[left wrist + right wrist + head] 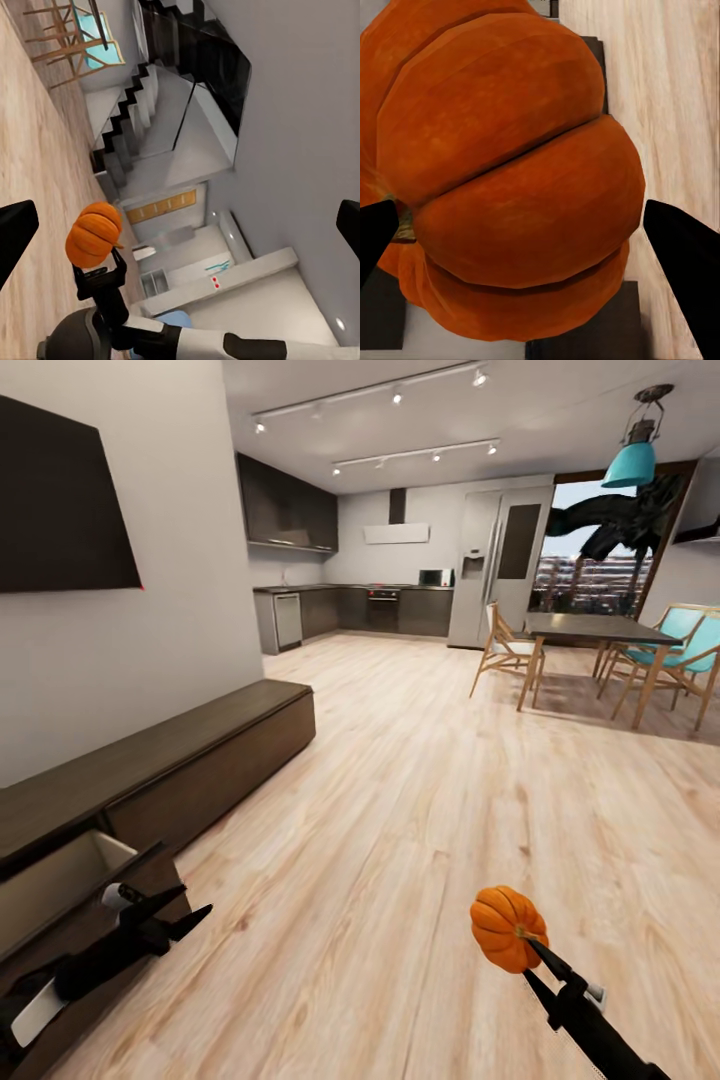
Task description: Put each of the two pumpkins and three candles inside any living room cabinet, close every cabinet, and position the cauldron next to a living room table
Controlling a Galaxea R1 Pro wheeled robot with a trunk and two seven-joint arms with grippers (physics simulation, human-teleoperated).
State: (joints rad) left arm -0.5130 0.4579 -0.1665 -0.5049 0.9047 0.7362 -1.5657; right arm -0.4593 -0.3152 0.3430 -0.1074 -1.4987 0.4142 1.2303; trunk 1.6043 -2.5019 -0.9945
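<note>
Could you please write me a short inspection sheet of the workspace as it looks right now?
Surface: pale wood floor.
Job's things: orange pumpkin held above the floor; long dark cabinet along the wall, its near drawer pulled open, pale inside.
Clutter: nothing seen.
Grippers: right gripper shut on the pumpkin; left gripper open, empty, by the drawer.
Cables: nothing seen.
Surroundings: dining table with chairs, kitchen behind.

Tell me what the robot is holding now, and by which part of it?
The right gripper holds a pumpkin, fingers pressing on its opposite sides, one beside the stem. The left gripper holds nothing.
</note>
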